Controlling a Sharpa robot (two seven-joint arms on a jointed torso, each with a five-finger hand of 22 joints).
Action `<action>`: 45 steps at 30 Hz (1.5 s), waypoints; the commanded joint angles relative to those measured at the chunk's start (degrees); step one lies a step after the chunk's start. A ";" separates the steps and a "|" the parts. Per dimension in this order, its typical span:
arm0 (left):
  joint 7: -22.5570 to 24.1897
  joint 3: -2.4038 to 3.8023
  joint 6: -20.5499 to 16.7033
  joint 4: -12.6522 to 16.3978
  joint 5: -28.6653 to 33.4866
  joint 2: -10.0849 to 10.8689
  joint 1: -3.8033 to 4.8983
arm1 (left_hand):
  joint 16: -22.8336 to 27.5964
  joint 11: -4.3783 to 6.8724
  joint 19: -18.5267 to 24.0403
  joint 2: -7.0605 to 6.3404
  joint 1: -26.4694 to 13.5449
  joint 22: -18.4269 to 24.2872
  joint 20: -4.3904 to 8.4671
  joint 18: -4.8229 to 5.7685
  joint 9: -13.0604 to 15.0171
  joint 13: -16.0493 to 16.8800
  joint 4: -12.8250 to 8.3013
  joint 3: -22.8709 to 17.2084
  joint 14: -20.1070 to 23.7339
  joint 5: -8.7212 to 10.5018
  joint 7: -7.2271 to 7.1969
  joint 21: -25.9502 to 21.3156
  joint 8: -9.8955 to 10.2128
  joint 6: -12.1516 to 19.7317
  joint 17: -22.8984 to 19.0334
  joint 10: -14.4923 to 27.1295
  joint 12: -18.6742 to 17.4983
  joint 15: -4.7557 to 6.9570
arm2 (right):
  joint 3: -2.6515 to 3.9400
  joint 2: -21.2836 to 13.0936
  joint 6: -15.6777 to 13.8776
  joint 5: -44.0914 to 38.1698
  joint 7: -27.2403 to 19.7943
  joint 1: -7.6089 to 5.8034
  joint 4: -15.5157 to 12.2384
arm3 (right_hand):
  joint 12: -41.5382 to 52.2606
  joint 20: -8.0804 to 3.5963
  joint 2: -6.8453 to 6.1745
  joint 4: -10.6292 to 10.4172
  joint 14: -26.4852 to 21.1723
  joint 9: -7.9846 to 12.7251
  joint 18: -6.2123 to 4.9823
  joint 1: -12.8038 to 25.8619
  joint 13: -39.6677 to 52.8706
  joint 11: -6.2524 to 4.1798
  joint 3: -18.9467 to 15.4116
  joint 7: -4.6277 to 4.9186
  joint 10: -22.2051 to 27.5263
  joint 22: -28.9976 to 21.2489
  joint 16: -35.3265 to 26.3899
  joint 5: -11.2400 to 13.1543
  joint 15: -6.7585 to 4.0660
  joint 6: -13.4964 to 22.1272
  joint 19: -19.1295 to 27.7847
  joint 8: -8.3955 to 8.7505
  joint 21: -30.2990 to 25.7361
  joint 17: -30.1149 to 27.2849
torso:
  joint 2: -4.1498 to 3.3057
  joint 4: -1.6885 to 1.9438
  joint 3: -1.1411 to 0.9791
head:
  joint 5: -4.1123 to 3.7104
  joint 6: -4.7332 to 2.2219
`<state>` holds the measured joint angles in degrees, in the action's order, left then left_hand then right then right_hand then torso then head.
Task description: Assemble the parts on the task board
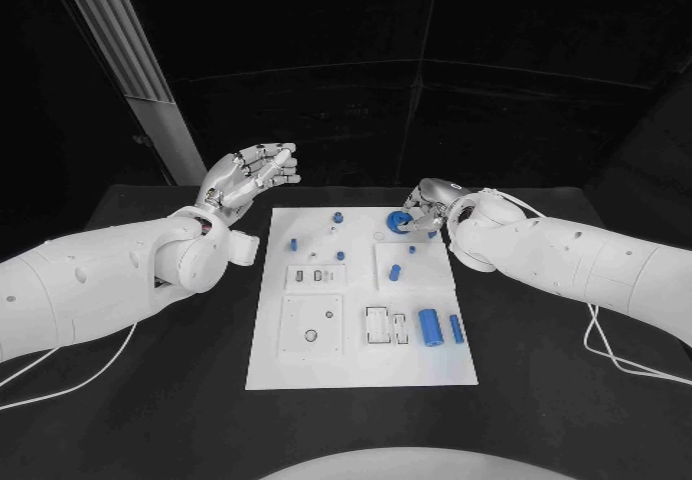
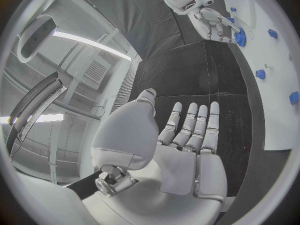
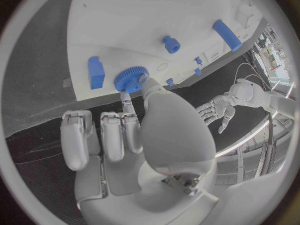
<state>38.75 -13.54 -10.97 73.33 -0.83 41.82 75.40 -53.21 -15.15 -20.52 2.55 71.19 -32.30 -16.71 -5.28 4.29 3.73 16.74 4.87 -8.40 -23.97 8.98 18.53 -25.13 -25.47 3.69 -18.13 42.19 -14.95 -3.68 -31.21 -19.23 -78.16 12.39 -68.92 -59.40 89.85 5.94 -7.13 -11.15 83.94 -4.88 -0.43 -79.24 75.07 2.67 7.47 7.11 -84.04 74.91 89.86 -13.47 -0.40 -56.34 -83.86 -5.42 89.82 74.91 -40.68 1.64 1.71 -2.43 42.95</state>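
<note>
Over the board's [image 1: 361, 372] near edge lay two blue cylinders [image 1: 430, 322]. Farther back, the right hand [image 1: 428, 206] pinched a blue gear [image 1: 400, 223] at the board's far right corner. Beyond the left edge, the left hand [image 1: 248, 174] hovered raised, fingers spread, holding nothing.

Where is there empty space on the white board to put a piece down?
The near strip of the white board, below the two blue cylinders, is bare. The middle right, above them, is taken by a raised white plate with a small blue peg on it. The far end is crowded: small blue pegs and the blue gear pinched by the right robot hand.
</note>
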 commanded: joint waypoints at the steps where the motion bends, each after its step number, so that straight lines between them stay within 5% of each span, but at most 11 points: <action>1: 8.37 0.04 0.72 0.05 -0.29 0.00 0.08 | 0.33 -0.03 0.33 0.44 -0.01 0.05 0.06 0.32 -0.06 -0.03 0.01 0.31 0.22 -0.10 7.91 -0.40 -0.28 0.26 -0.02 0.31 0.16 0.00 | 0.01 -0.05 0.53 -0.53 0.18 -0.07 -0.05 | 0.15 0.46 0.87 0.25 6.06 -0.22 0.43 0.19 14.93 0.47 0.37 -0.13 -5.96 15.09 0.14 -0.20 0.49 -1.44 -6.14 -0.56 0.18 15.09 | 0.02 0.04 -0.01 | 0.07 0.18; 12: 8.37 0.04 0.72 0.04 -0.29 -0.01 0.07 | 0.33 -0.03 0.33 0.44 -0.01 0.05 0.06 0.32 -0.06 -0.03 0.01 0.31 0.22 -0.10 7.91 -0.40 -0.28 0.26 -0.02 0.31 0.16 0.00 | 0.01 -0.01 0.19 -0.54 -0.25 -0.05 -0.14 | 0.15 0.06 1.76 1.36 6.06 -0.66 0.43 0.04 14.93 -0.04 1.44 -0.89 -5.96 15.09 0.14 -0.93 -0.03 -5.31 -6.14 -1.51 0.18 15.09 | 0.01 0.09 0.02 | 0.16 0.23; 16: 8.39 0.04 0.69 0.05 -0.29 0.00 0.07 | 0.33 -0.03 0.33 0.44 -0.01 0.05 0.06 0.32 -0.06 -0.03 0.01 0.31 0.22 -0.10 7.91 -0.40 -0.28 0.26 -0.02 0.31 0.16 0.00 | 0.01 -0.05 -1.30 -0.54 -0.88 -0.05 -0.21 | 0.15 -0.05 1.79 1.96 6.06 -0.63 0.43 0.08 14.93 0.02 1.94 -0.80 -5.96 15.09 0.14 -3.10 -0.10 -6.11 -6.14 -1.35 0.18 15.09 | 0.02 0.09 0.02 | 0.25 0.23; 27: 8.40 0.04 0.69 0.07 -0.29 0.09 0.07 | 0.33 -0.03 0.33 0.44 -0.01 0.05 0.06 0.32 -0.06 -0.03 0.01 0.31 0.22 -0.10 7.91 -0.40 -0.28 0.26 -0.02 0.31 0.16 0.00 | 0.03 -0.80 -6.53 2.20 -4.01 -0.05 -1.61 | 0.15 -0.04 1.41 2.08 6.06 -0.56 0.43 0.50 14.93 0.18 1.87 -0.54 -5.96 15.09 0.14 -3.51 -0.03 -6.21 -6.14 -1.12 0.18 15.09 | 0.02 0.04 0.00 | 0.66 0.22; 45: 8.35 0.04 0.61 -0.22 -0.29 -0.15 0.08 | 0.33 -0.03 0.33 0.44 -0.01 0.05 0.06 0.32 -0.06 -0.03 0.01 0.31 0.22 -0.10 7.91 -0.40 -0.28 0.26 -0.02 0.31 0.16 0.00 | 0.17 -3.39 -8.70 4.31 -5.78 -1.04 -8.89 | 0.15 0.10 1.37 2.42 6.06 -0.40 0.43 0.40 14.93 0.42 2.07 -0.23 -5.96 15.09 0.14 -3.33 0.21 -5.99 -6.14 -0.70 0.18 15.09 | 0.03 0.03 0.02 | 0.89 0.16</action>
<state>38.75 -13.54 -10.95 73.13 -0.83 41.74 75.40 -53.21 -15.15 -20.52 2.55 71.19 -32.32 -16.71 -5.27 4.29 3.73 16.74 4.87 -8.41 -23.97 8.98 18.53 -25.13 -25.48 3.69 -18.13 42.19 -14.96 -3.56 -34.74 -26.52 -74.48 7.85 -69.83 -68.02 89.85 6.13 -6.00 -9.04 83.93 -5.31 -0.42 -78.87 75.07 2.67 9.52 7.12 -84.04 74.91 89.86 -16.78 -0.40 -61.67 -84.06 -6.10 89.82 74.90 -40.59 1.65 1.77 -1.60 43.15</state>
